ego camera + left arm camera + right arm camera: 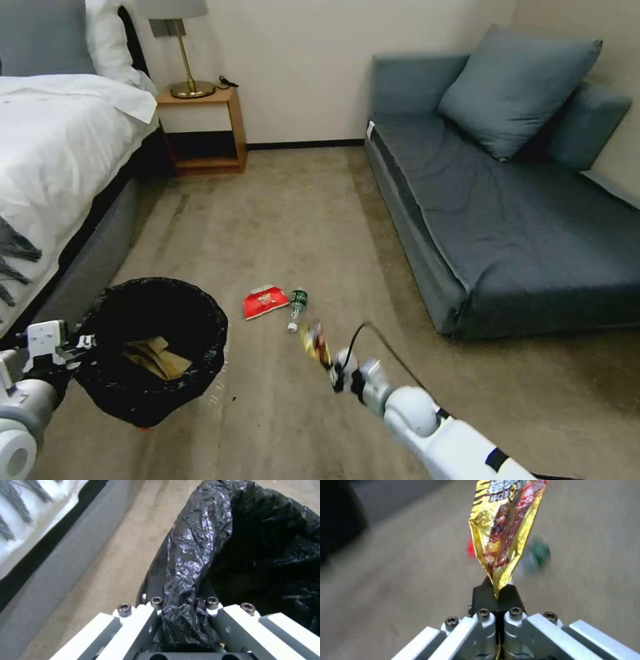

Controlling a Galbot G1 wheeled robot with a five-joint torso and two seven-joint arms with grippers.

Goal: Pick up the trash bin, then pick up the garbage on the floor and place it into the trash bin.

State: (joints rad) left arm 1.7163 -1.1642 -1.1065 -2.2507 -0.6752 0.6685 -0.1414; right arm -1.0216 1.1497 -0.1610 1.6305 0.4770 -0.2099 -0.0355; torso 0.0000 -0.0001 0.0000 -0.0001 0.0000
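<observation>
From my right wrist, the small bottle (pixel 536 555) and red packet (pixel 471 550) blur behind the gold wrapper (pixel 505 527), whose top is cropped.

left end effector (pixel 79 343) clamped, right end effector (pixel 331 367) pinched, arm extended

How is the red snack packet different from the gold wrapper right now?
The red snack packet lies flat on the carpet; the gold wrapper hangs pinched in the right pincer, off the floor. The packet is red and white, the wrapper shiny gold with red print. Both are outside the trash bin.
</observation>
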